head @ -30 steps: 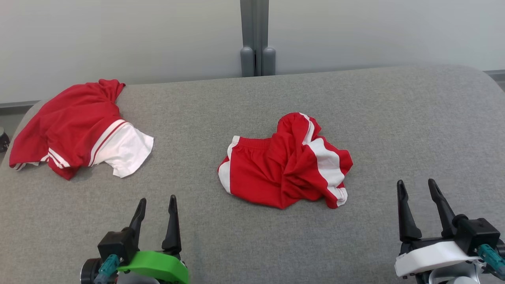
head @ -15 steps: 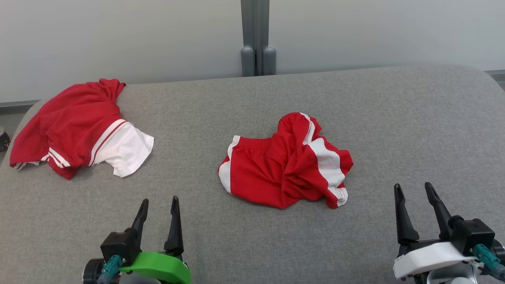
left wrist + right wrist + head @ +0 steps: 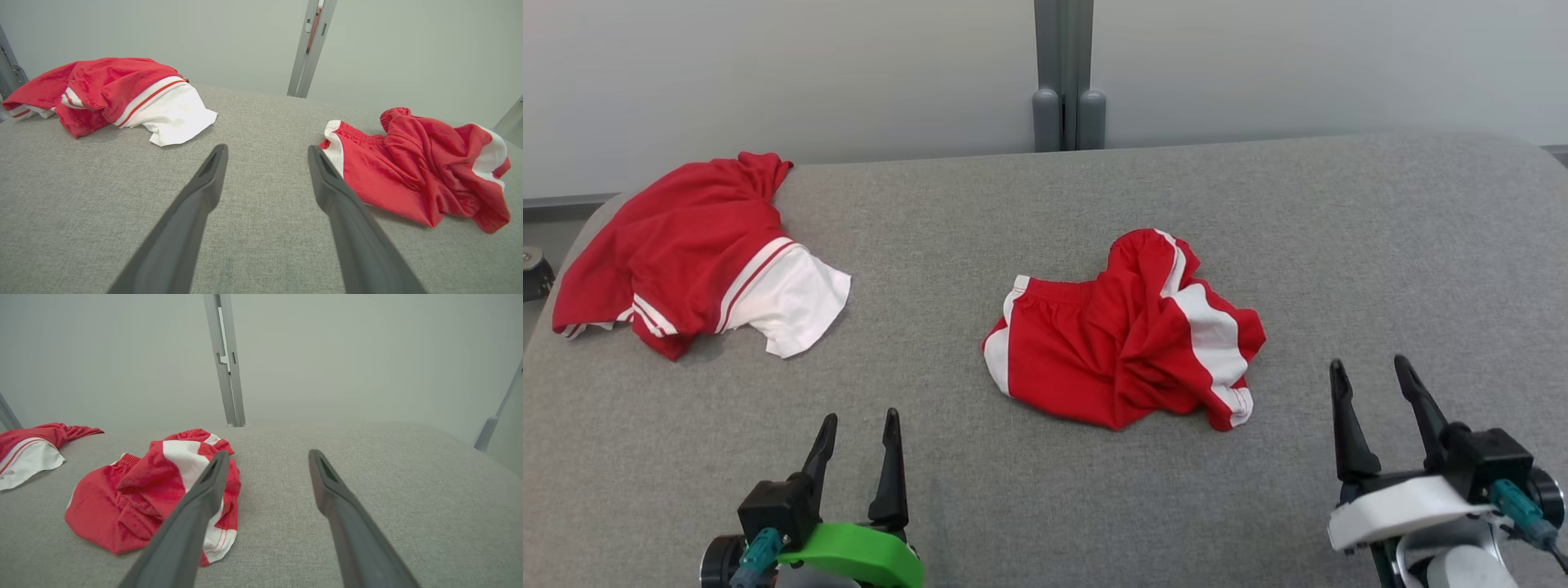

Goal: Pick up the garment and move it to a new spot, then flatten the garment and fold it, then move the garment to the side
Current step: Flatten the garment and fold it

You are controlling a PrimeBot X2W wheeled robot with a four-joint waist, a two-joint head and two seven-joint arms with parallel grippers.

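Shorts [image 3: 1123, 335], red with white stripes, lie in a crumpled heap on the grey table [image 3: 1045, 506], ahead of me and between my two grippers. My left gripper [image 3: 861, 414] hangs low over the table with its two dark fingers spread apart and nothing between them. The shorts are ahead of it and off to its right, near but not touching. In its wrist view the white edge of the waistband sits just past the tip of its right finger. My right gripper [image 3: 1369, 360] is wide open too, and it holds nothing. The shorts are ahead of it and to its left. In its wrist view its left finger crosses in front of the white stripe, but from my head I see bare table between finger and cloth. A red shirt [image 3: 686, 245] with a white sleeve lies bunched up far ahead and to the left of my left gripper, well apart from the shorts. A grey post [image 3: 1063, 73] stands past the far edge of the table, ahead of the gap between my grippers.
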